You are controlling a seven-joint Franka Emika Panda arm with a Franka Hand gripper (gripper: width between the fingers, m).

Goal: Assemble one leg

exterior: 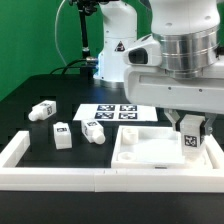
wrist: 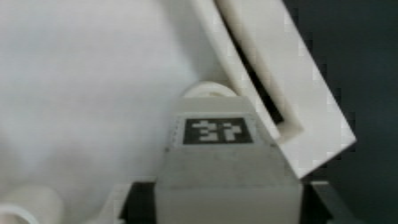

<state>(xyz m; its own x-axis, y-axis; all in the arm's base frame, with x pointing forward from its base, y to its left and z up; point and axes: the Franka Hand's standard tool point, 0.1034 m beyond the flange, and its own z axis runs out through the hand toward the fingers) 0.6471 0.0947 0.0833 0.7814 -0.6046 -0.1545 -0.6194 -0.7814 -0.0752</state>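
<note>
Now tool (exterior: 190, 128) pinches the leg (exterior: 190, 142) upright, right at the tray (exterior: 140, 160) corner rim; touching or not, can't tell; open room inside tray beside tool; leg's tag (wrist: 222, 130) b/w, unreadable; nearest spare leg (exterior: 95, 130) & marker board (exterior: 112, 112) well apart from tool, on black desk (exterior: 70, 100).

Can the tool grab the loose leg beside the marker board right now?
Probably not yet: the tool is shut on a second leg over the square panel. The loose leg itself lies unobstructed.
</note>
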